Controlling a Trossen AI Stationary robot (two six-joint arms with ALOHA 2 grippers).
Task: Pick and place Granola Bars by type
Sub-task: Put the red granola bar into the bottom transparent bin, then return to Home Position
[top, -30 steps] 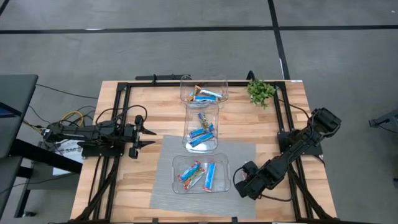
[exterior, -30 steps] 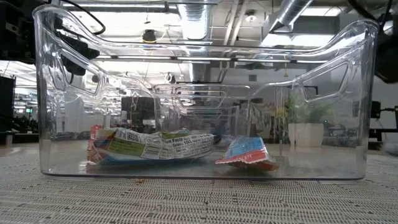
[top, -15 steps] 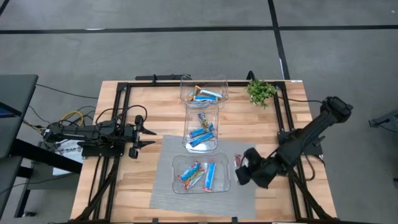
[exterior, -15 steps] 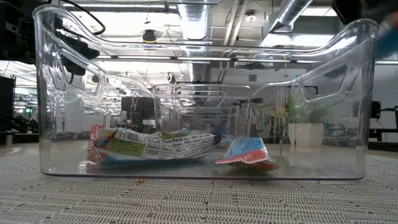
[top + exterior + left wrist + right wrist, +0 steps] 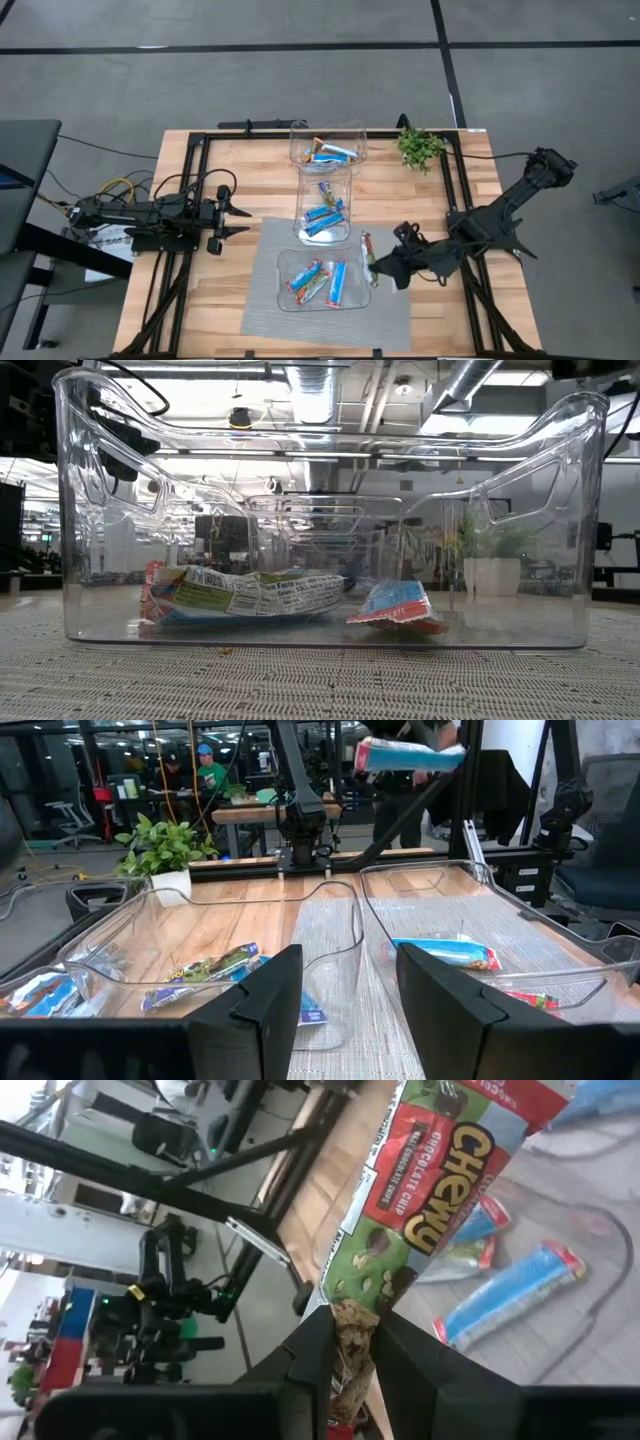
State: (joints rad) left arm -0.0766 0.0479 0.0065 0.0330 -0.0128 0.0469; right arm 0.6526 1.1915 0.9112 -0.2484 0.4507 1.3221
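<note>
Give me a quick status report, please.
Right gripper shut on a chewy bar, above the near bin. Left gripper open, parked. Nothing blocking.

Even overhead light, blurred wrist views

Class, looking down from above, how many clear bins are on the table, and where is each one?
3. They form a line down the table's middle: the far bin near the plant, the middle bin, and the near bin on the grey mat.
</note>
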